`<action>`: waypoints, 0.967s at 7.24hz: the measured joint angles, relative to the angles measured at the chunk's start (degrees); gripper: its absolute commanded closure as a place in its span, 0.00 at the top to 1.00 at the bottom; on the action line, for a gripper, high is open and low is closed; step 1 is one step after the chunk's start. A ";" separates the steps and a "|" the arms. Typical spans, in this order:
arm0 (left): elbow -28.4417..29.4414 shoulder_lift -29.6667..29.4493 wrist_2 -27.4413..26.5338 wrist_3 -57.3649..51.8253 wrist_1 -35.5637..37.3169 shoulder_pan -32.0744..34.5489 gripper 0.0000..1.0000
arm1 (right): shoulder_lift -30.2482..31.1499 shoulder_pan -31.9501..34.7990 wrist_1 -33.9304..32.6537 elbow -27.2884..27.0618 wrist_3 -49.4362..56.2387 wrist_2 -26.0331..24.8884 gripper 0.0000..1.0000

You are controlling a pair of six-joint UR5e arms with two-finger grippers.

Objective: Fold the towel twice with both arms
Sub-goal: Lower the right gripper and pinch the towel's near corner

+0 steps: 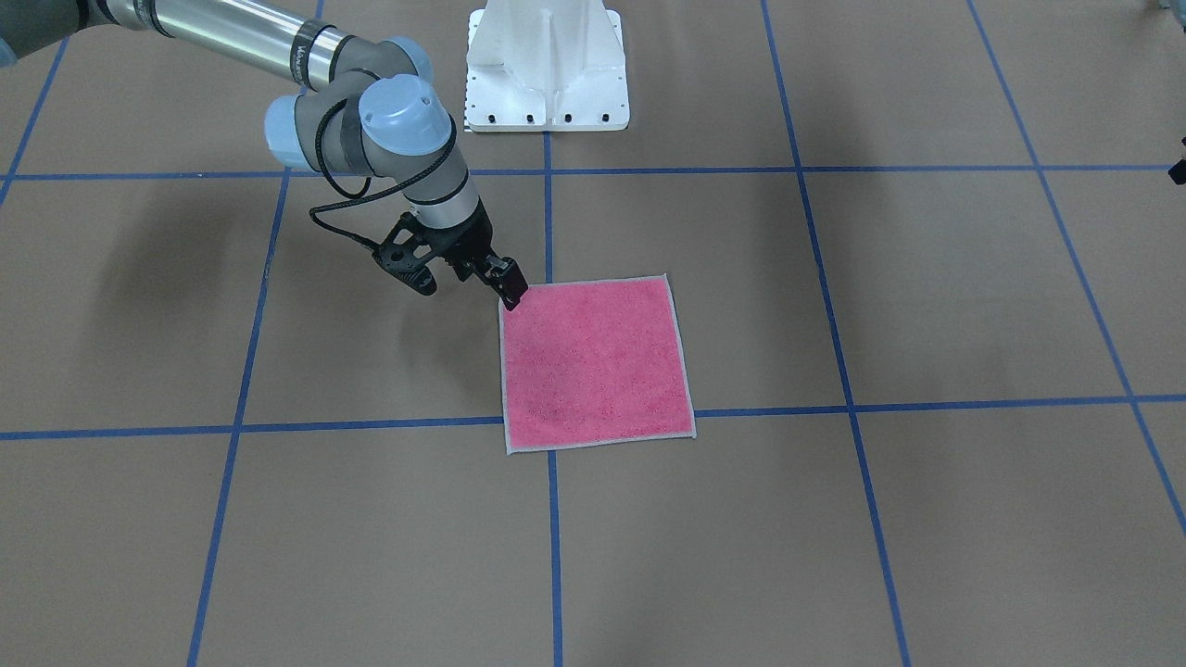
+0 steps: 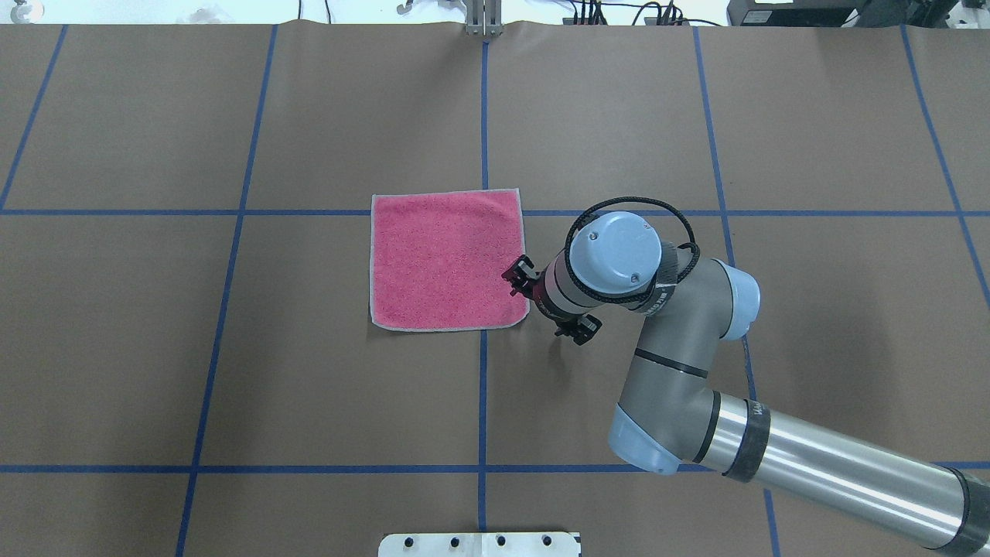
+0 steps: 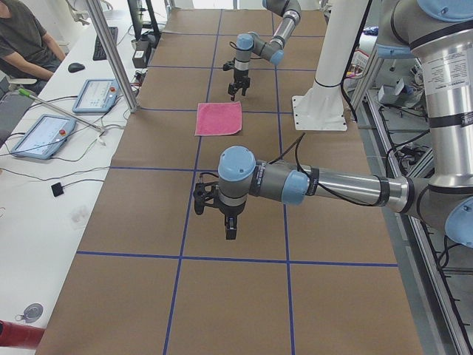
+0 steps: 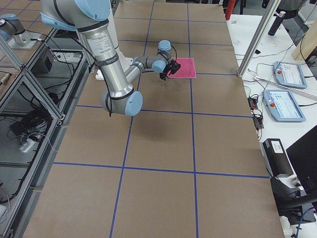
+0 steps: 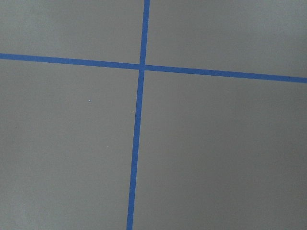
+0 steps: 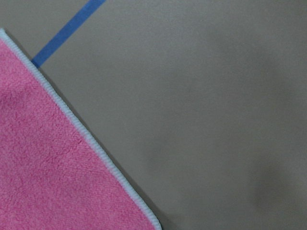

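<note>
We find the towel lying flat and fully open on the table, pink face up. It sits near the table's middle, with none of its corners raised. We judge that neither fold has begun and that this moment is the approach to the first grasp.

In the overhead view the right claw is low over the towel's edge at about four o'clock, just short of the corner nearest the robot's base. We take it the arm is tilted in from five o'clock so the fingers can meet the stitched border from outside and pinch the cloth, not press down on it. The right wrist view bears this out, with the border running diagonally across it and bare table beyond.

The right claw's jaws look to us wide apart, one finger in front of the other. They are clamped on nothing, since the cloth beneath lies undisturbed. Whether a tip already touches the terry we cannot tell.

The left claw hangs well apart from the towel, over bare table crossed by blue tape. It seems to be waiting its turn. We see it only in the side view, so we cannot tell whether its jaws are apart or together.
</note>
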State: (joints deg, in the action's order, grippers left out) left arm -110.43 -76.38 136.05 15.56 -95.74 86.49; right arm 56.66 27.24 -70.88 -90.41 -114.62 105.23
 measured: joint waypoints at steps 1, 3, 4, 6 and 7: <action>0.00 0.03 0.00 0.00 0.02 0.00 1.00 | -0.80 -0.04 -0.08 0.85 -0.92 0.00 0.89; -0.03 0.13 0.00 0.00 0.01 0.00 1.00 | -2.03 -0.08 -0.17 2.25 -1.90 0.05 0.82; -0.06 0.18 0.00 0.00 -0.01 0.00 1.00 | -2.20 -0.08 -0.22 2.49 -2.22 0.06 0.80; -0.09 0.21 0.00 0.06 0.02 0.00 1.00 | -2.48 -0.08 -0.28 2.60 -3.36 0.06 0.75; -0.08 0.24 0.00 0.08 0.03 0.00 1.00 | -2.72 -0.08 -0.37 2.61 -3.67 0.06 0.71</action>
State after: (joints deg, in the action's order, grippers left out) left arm -110.51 -76.14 136.05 15.63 -95.72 86.49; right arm 53.94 27.16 -71.25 -87.80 -118.29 105.29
